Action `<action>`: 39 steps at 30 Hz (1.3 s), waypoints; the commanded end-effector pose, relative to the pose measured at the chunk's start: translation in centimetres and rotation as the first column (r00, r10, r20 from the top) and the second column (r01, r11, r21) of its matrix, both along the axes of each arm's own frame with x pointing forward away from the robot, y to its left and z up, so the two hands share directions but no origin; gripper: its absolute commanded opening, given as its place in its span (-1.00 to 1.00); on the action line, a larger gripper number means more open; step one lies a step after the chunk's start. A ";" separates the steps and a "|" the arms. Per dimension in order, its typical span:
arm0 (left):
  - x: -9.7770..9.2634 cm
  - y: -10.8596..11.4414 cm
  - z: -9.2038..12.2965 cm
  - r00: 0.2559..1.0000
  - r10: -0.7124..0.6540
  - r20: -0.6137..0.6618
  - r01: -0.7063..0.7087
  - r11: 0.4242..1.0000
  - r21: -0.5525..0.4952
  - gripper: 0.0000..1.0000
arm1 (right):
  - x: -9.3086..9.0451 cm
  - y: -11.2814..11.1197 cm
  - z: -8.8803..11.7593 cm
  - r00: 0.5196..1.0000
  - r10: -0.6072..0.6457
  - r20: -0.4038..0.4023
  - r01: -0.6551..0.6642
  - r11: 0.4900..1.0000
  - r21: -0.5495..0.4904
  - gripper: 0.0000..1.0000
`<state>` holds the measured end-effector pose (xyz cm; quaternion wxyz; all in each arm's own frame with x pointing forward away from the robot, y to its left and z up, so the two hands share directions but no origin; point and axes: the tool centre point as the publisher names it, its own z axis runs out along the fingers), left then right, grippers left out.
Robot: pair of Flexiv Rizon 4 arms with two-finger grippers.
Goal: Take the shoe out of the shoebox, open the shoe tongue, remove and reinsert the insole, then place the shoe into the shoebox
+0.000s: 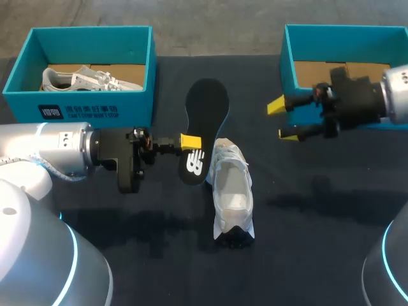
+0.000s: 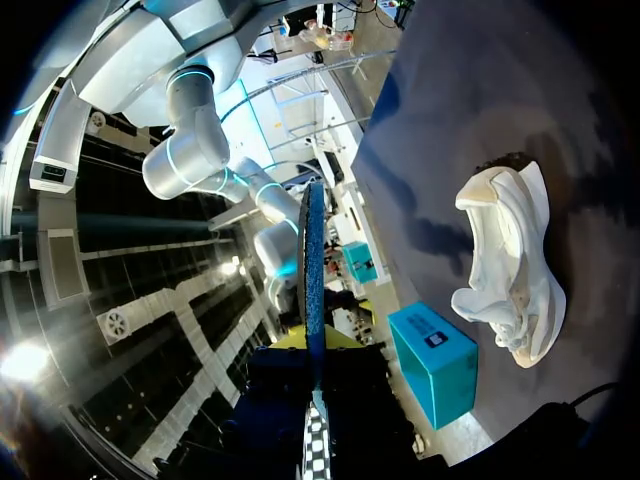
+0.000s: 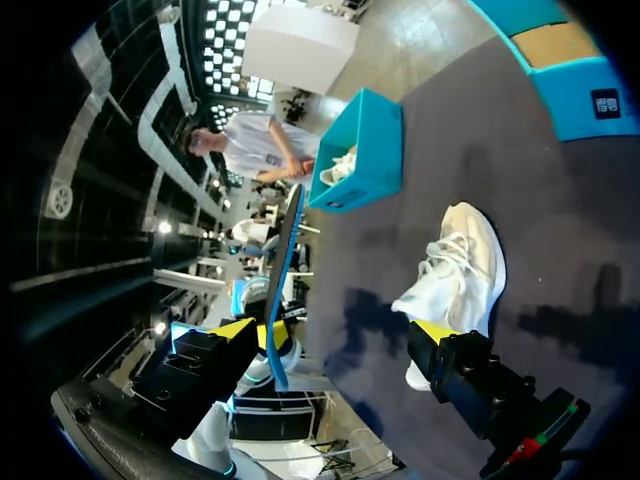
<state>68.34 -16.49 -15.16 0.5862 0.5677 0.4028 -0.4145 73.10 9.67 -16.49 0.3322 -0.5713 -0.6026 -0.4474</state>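
Insole out of the shoe, pinched in the left gripper above the table.

The dark table carries two teal boxes at its far side: the left shoebox, with a second shoe lying inside it, and the right shoebox. The left arm comes in from the left and the right arm from the right. The white shoe lies near the middle of the table, set lengthwise from near to far. Just to its far left is the black insole, with the left gripper clamped on its near end. The right gripper hangs with its fingers spread, holding nothing, at the right shoebox's near-left corner.
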 end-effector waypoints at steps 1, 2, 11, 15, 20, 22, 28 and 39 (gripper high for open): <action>-0.1 -0.1 -0.1 1.000 0.004 0.002 -0.004 1.000 -0.002 -1.00 | 1.9 2.3 -0.7 1.000 -0.018 -0.011 0.018 1.000 0.008 1.00; -0.1 -0.1 -0.1 1.000 0.004 0.002 -0.004 1.000 -0.002 -1.00 | 2.1 2.7 -0.7 0.999 -0.036 -0.004 0.036 0.999 0.031 1.00; -0.1 -0.1 -0.1 1.000 0.004 0.002 -0.004 1.000 -0.002 -1.00 | 2.1 2.7 -0.7 0.999 -0.036 -0.004 0.036 0.999 0.031 1.00; -0.1 -0.1 -0.1 1.000 0.004 0.002 -0.004 1.000 -0.002 -1.00 | 2.1 2.8 -0.3 0.999 -0.038 -0.011 0.038 0.999 0.033 1.00; -0.1 -0.1 -0.1 1.000 0.004 0.002 -0.004 1.000 -0.002 -1.00 | 2.6 4.7 0.6 0.998 -0.056 -0.040 0.058 0.998 0.038 1.00; -0.1 -0.1 -0.1 1.000 0.004 0.002 -0.004 1.000 -0.002 -1.00 | 3.0 5.8 0.9 0.997 -0.041 -0.059 0.044 0.998 0.047 1.00; -0.1 -0.1 -0.1 1.000 0.004 0.002 -0.004 1.000 -0.002 -1.00 | 3.4 7.9 0.8 0.995 -0.014 -0.095 0.020 0.998 0.060 1.00; -0.1 -0.1 -0.1 1.000 0.004 0.002 -0.004 1.000 -0.002 -1.00 | 3.7 9.9 1.4 0.993 0.001 -0.115 0.009 0.996 0.085 1.00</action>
